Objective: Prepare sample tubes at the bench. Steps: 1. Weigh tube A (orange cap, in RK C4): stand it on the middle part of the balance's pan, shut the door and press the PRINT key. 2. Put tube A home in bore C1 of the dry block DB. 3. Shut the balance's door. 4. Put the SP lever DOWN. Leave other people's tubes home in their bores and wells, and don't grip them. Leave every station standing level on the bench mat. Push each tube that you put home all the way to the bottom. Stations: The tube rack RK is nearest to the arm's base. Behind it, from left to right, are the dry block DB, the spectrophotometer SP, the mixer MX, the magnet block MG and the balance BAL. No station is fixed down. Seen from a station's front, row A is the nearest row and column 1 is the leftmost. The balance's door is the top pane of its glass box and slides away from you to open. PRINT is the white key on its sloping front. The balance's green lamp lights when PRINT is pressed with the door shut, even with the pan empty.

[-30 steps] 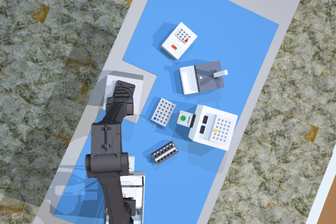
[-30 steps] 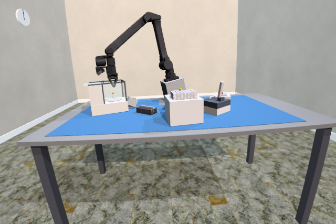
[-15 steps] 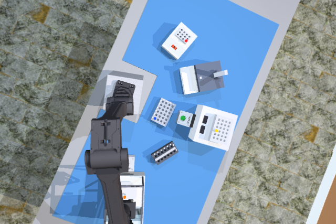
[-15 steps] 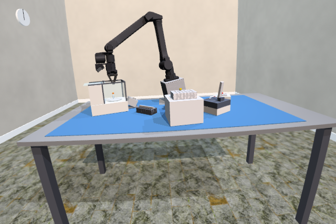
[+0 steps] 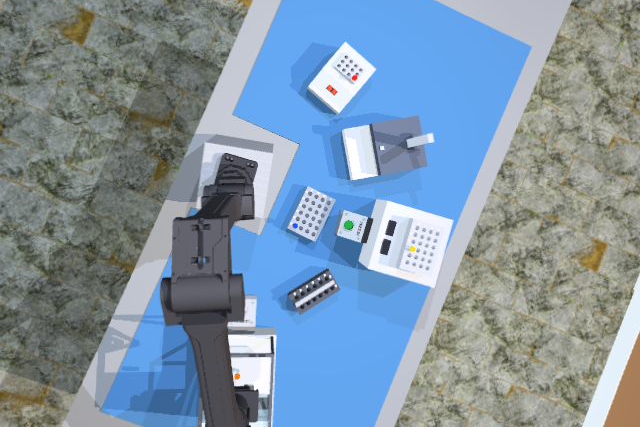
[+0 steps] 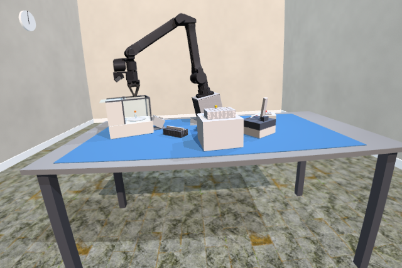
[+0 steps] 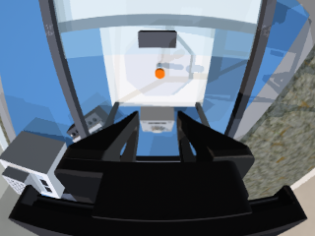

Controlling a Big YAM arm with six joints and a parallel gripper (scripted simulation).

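Note:
Tube A (image 5: 236, 376) (image 6: 135, 112) (image 7: 159, 74), orange-capped, stands upright near the middle of the pan inside the balance (image 5: 249, 312) (image 6: 129, 130). The balance's door pane (image 6: 112, 100) (image 7: 157, 40) is slid back, and its dark handle lies beyond the tube in the wrist view. My gripper (image 6: 134, 95) (image 7: 157, 116) is partly open and empty, just above the balance's glass box. The dry block (image 5: 323, 85) holds a red-capped tube (image 5: 354, 77). The SP (image 5: 361, 152) has its lever (image 5: 421, 140) (image 6: 264, 107) raised. I cannot make out the balance's lamp.
The tube rack (image 5: 313, 237) holds a blue-capped tube (image 5: 295, 225). The mixer (image 5: 372, 257) (image 6: 222, 135), with a green round part (image 5: 348, 224) in front, holds a yellow-capped tube (image 5: 412, 249) (image 6: 215, 107). The black magnet block (image 5: 313, 291) (image 6: 175, 131) lies between mixer and balance.

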